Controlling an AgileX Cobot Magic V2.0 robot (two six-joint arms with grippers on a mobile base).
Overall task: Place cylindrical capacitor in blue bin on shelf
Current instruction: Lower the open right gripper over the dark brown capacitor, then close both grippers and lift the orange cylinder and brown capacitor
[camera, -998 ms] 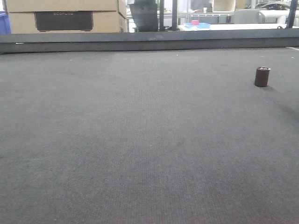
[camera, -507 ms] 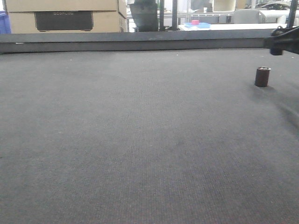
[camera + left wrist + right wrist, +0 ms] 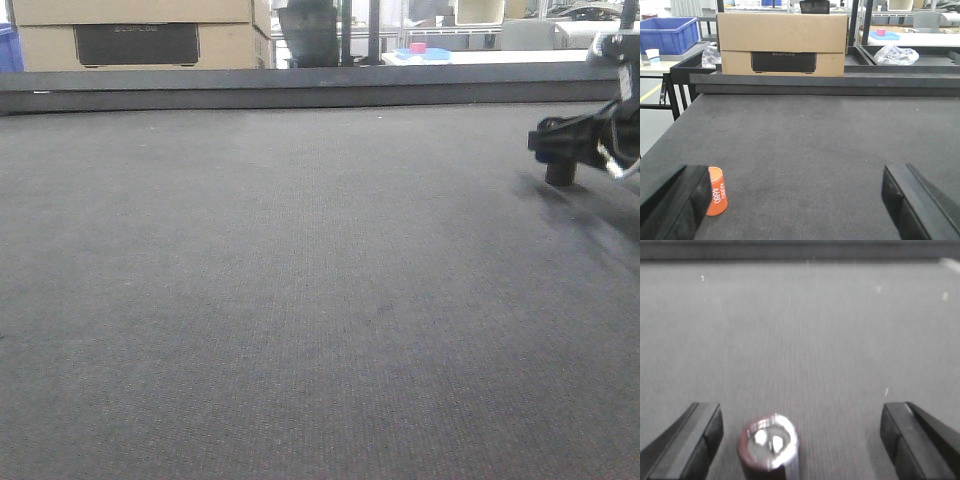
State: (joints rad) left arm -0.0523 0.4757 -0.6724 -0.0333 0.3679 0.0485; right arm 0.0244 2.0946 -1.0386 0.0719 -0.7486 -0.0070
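The cylindrical capacitor (image 3: pixel 560 174) stands upright on the dark mat at the far right. In the right wrist view it (image 3: pixel 768 444) shows its silvery top between the fingers, closer to the left finger and touching neither. My right gripper (image 3: pixel 562 140) hangs over it; it is open wide (image 3: pixel 800 429). My left gripper (image 3: pixel 795 200) is open and empty, low over the mat; it does not show in the front view. The steel shelf is out of view.
An orange cylinder marked 4680 (image 3: pixel 716 191) stands by the left gripper's left finger (image 3: pixel 675 200). A raised black rail (image 3: pixel 300 88) borders the mat's far edge. Behind it are a cardboard box (image 3: pixel 783 44) and a blue crate (image 3: pixel 674 35) at far left.
My right gripper has come in from the right edge and dropped down over the capacitor. The capacitor has not moved.
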